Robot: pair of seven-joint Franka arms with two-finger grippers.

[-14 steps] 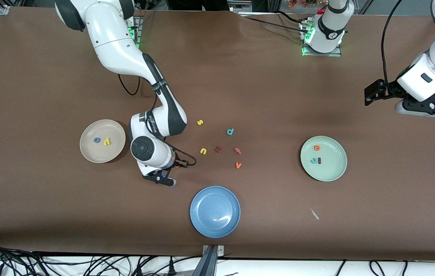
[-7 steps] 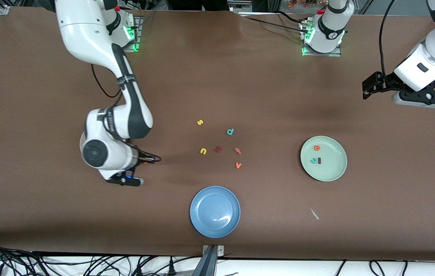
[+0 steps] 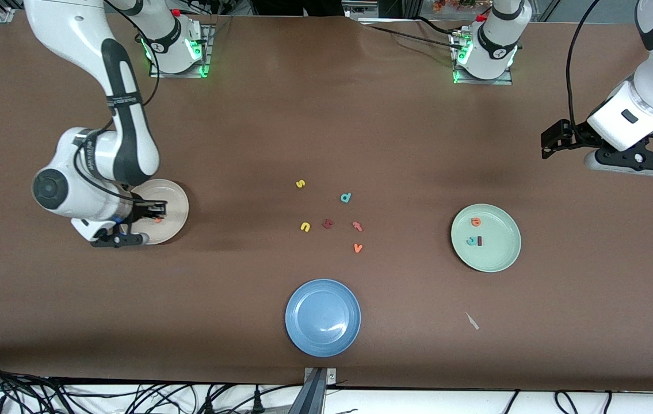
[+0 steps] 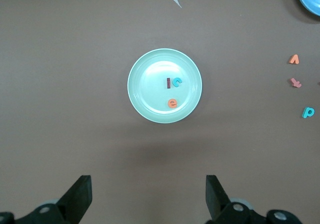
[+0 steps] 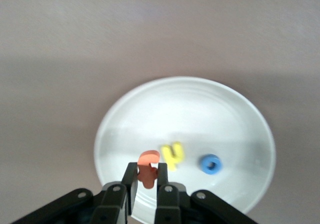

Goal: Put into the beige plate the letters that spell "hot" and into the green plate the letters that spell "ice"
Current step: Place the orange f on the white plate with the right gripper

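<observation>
Right wrist view puts the orange t (image 5: 148,168) at the centre of things: it is pinched between my right gripper (image 5: 146,184) fingers, narrow on the foam, stem down between the pads and curved top standing clear above them. Directly below it lies the beige plate (image 5: 240,114), so the letter hangs over the plate's floor rather than over bare desk. Just beside it, lying in the plate, are the yellow h (image 5: 172,155) and the blue o (image 5: 210,164), apart from each other. What matters for my next move, as I judge it, is that the t sits over open plate next to the h, not over it, so a straight drop should land it clean.

From the front, my right gripper (image 3: 151,215) is over the beige plate (image 3: 176,204) at the right arm's end of the desk. Out in the middle lie the leftovers: yellow s (image 3: 301,184), yellow u (image 3: 305,227), teal d (image 3: 346,198), dark red k (image 3: 328,223), a reddish-pink letter (image 3: 356,226) and an orange v (image 3: 358,248), with the blue plate (image 3: 323,317) nearer the camera.

The green plate (image 3: 485,237) already holds the dark red i (image 4: 169,82), teal c (image 4: 177,82) and orange e (image 4: 172,103). My left gripper (image 4: 148,196) waits wide and empty, high over the desk.
</observation>
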